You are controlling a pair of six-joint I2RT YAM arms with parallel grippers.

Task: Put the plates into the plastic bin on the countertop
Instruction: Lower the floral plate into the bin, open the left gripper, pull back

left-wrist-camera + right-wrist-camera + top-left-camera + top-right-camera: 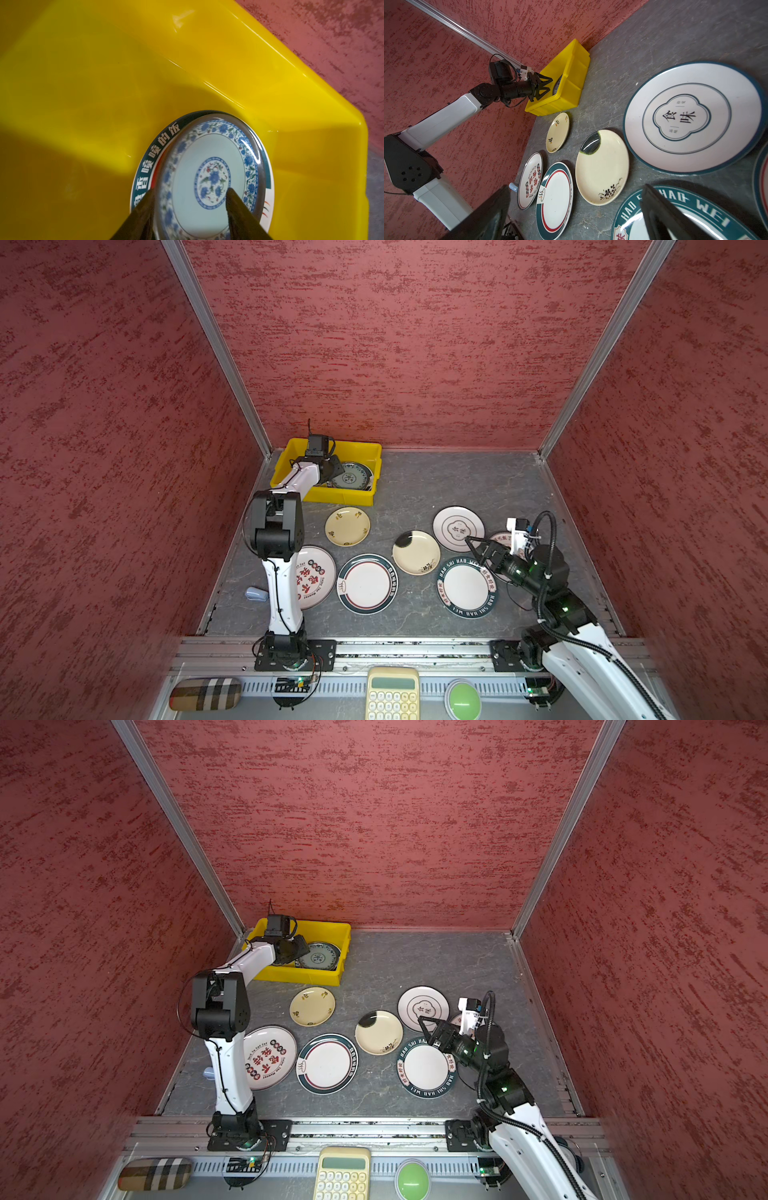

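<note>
The yellow plastic bin (340, 495) (303, 975) (187, 62) (566, 91) stands at the countertop's (436, 485) back left corner. Inside it a small blue-patterned plate (353, 477) (207, 166) rests on a green-rimmed lettered plate (153, 153). My left gripper (334, 468) (301, 948) (191, 189) is open inside the bin, its fingers astride the small plate's near rim. Several plates lie on the countertop: cream floral (347, 526), cream with a dark patch (416, 552), clover-emblem white (457, 526), red-ringed (368, 584), red-lettered (316, 576). My right gripper (474, 551) (576, 187) hangs open over the "HAO WEI" plate (467, 587).
A small plate (500, 539) is half hidden behind the right wrist. A pale blue object (256, 594) lies by the left arm. On the front ledge sit a plaid case (205, 693), a calculator (392, 693) and a green button (463, 699). Red walls close three sides.
</note>
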